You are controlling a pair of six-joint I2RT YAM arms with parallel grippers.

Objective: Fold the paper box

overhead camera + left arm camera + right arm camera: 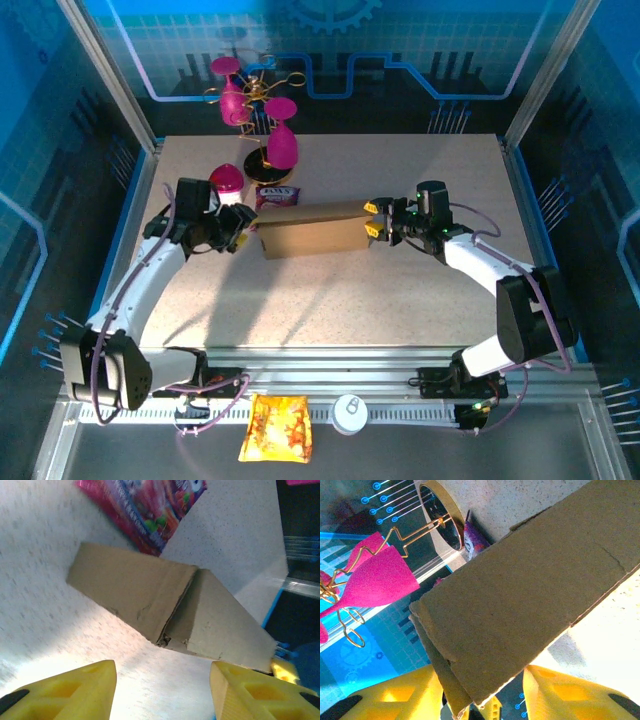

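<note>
Top view: the paper box lies mid-table, with a pink snack packet at its 11 o'clock. The left pincer is at its 9 o'clock and the right pincer at its 3 o'clock.
Left wrist: the jaws are spread and the box lies ahead, untouched.
Right wrist: the box end sits between the jaws; I cannot tell whether they clamp it.

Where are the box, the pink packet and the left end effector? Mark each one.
box [312, 232]: top view, on its front panel.
pink packet [150, 505]: left wrist view, on its printed face.
left end effector [162, 669]: left wrist view, midway between its yellow fingertips.
</note>
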